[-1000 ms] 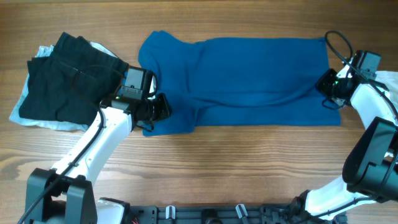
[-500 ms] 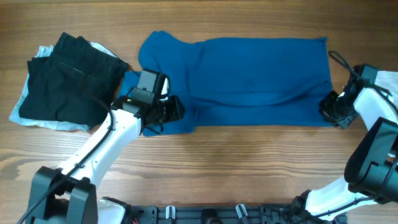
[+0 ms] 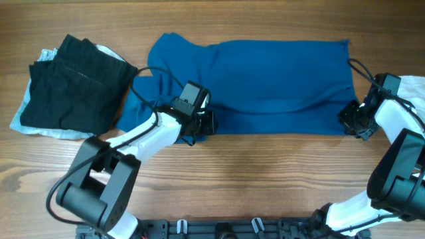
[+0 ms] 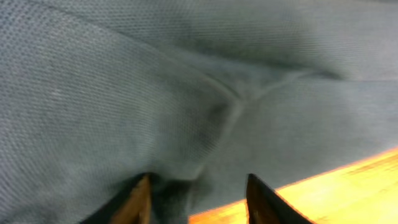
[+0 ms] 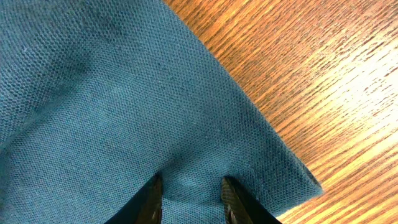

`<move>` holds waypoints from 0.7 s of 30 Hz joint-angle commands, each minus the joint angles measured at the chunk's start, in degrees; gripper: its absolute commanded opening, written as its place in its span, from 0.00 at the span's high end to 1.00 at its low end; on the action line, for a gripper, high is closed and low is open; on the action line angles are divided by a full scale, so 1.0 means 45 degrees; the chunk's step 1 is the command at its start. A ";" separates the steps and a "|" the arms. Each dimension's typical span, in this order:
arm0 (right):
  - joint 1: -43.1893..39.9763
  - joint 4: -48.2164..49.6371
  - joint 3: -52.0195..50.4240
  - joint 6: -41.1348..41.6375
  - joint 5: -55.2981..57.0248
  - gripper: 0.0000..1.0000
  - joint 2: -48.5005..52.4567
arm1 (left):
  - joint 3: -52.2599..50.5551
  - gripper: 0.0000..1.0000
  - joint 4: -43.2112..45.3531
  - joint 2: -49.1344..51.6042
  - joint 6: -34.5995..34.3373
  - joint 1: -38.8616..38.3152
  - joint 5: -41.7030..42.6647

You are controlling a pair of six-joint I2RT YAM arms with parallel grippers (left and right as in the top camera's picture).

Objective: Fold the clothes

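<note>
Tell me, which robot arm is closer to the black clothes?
The left arm. It sits at the near edge of the blue cloth, a little right of the black clothes. The right arm is at that cloth's far right end.

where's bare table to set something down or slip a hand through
Widest bare wood: nearside, between the blue garment and the arm bases. A narrower strip runs behind the garment. Crowded: the black pile at left, the left pincer on the garment's near hem, the right pincer at its corner.
</note>
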 commanded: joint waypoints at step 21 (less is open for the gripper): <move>-0.0005 -0.0461 -0.0481 -0.0044 0.0884 0.67 0.0267 | 0.0758 0.96 0.2608 -0.1598 0.0267 0.0787 -0.3483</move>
